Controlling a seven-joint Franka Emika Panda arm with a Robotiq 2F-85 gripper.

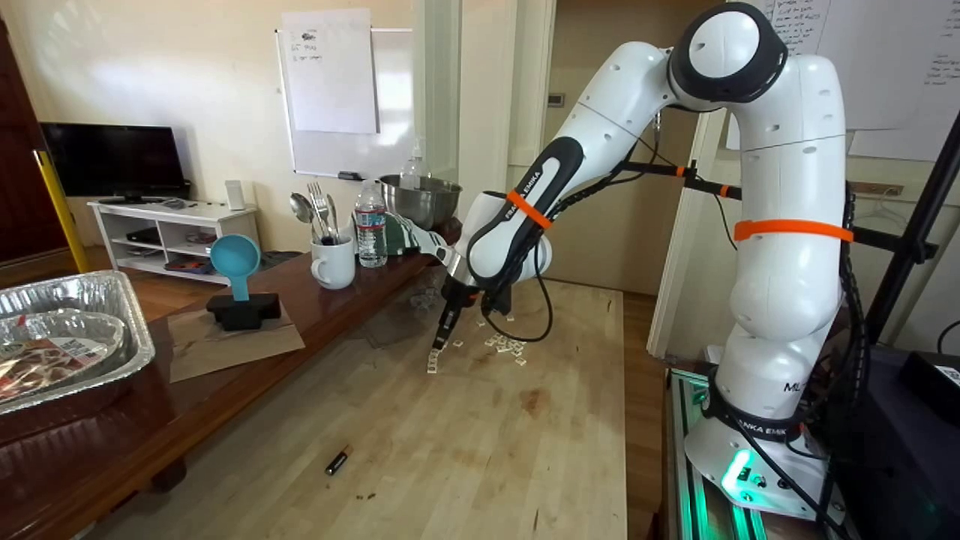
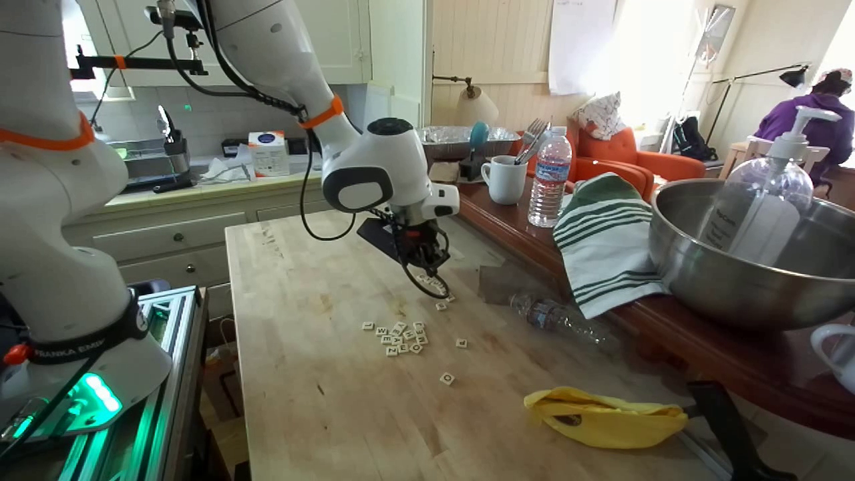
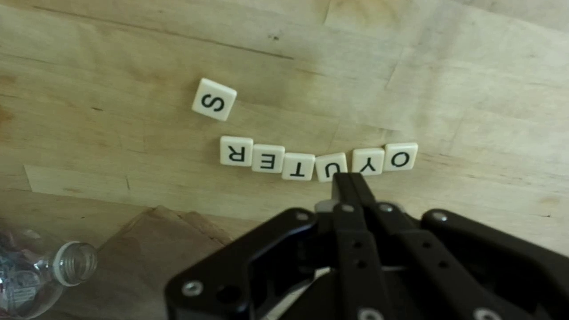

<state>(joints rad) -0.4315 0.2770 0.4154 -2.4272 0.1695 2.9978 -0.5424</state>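
My gripper (image 3: 349,175) is shut, with its fingertips together and nothing visible between them. It points down at a slightly curved row of cream letter tiles on the wooden table. From left to right in the wrist view lie R (image 3: 236,151), E (image 3: 268,158), T (image 3: 298,166), U (image 3: 330,165), Y (image 3: 368,161) and O (image 3: 400,156). The fingertips overlap the lower edge of U beside the small gap before Y; I cannot tell whether they touch. An S tile (image 3: 214,99) lies apart. In an exterior view the gripper (image 1: 439,346) is low at the row's end (image 1: 433,363).
A loose pile of tiles (image 2: 403,338) and an O tile (image 2: 447,379) lie on the table. A clear bottle (image 2: 554,315) lies by the brown ledge, which bears a mug (image 2: 505,180) and steel bowl (image 2: 728,294). A yellow banana-shaped item (image 2: 608,417) and a battery (image 1: 338,460) also lie there.
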